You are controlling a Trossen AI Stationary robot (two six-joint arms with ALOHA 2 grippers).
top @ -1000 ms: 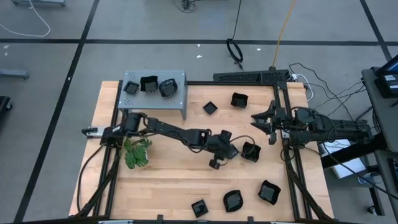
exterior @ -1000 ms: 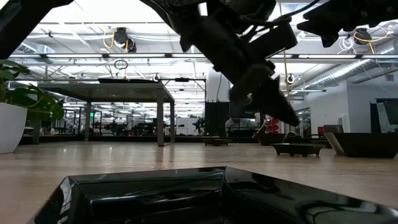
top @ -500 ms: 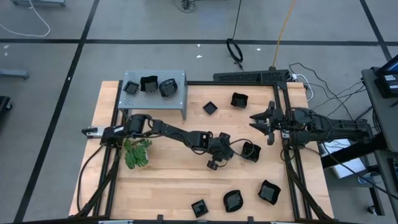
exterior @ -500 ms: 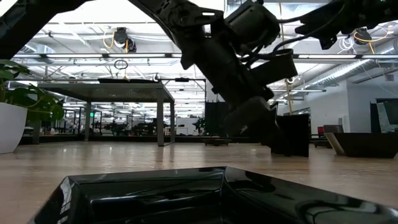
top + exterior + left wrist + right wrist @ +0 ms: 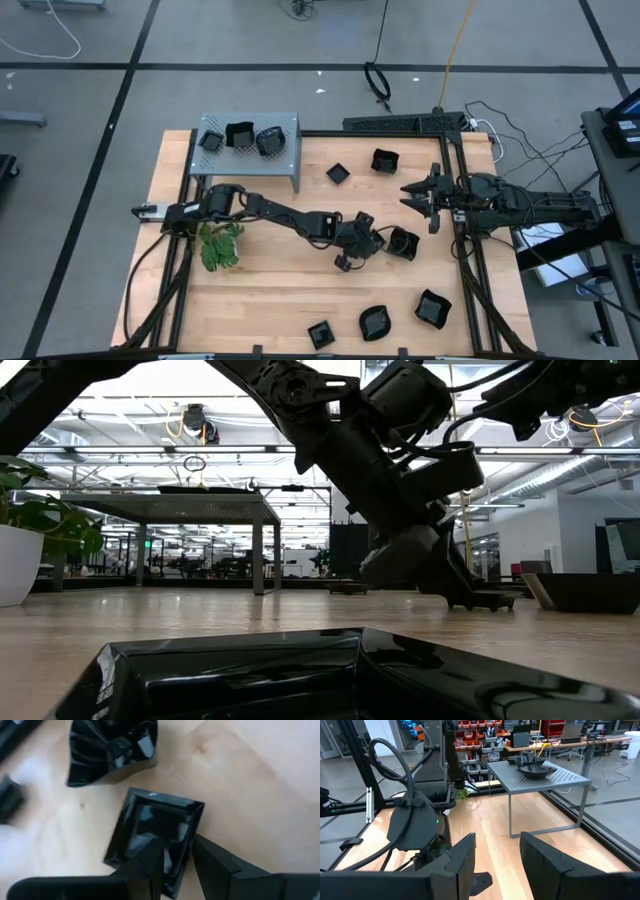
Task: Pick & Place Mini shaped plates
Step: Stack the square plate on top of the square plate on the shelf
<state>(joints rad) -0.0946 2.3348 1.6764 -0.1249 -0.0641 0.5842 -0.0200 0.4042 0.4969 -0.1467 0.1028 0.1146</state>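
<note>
Nine mini shaped plates can be counted in the high view. Three are gathered on top of the grey perforated shelf [image 5: 248, 150] at the far left of the table [image 5: 280, 290]: one at its left [image 5: 211, 140], a squarish one in the middle [image 5: 240, 134] and a rounder one at its right [image 5: 270, 141]. Two lie on the bare wood near the far edge, a small square one [image 5: 338, 173] and a larger one [image 5: 384, 160]. Three are lined up along the near edge: a small one [image 5: 320, 334], a rounded one [image 5: 375, 322] and one [image 5: 432, 308] toward the right. One ridged plate [image 5: 402, 243] sits at mid-table, and just beside it a square plate [image 5: 155, 832] is shown in the left wrist view, though it is hidden under the arm from above. The left gripper [image 5: 362, 240] is stretched out low over mid-table, and its fingers [image 5: 150, 865] are seen straddling one edge of that square plate with a narrow gap, one finger inside the dish and one outside; whether the rim is actually pinched cannot be told. The right gripper [image 5: 420, 193] is held above the right side of the table with its fingers [image 5: 460, 855] spread apart and nothing between them. One leafy green plant [image 5: 220, 245] stands by the left arm's base.
</note>
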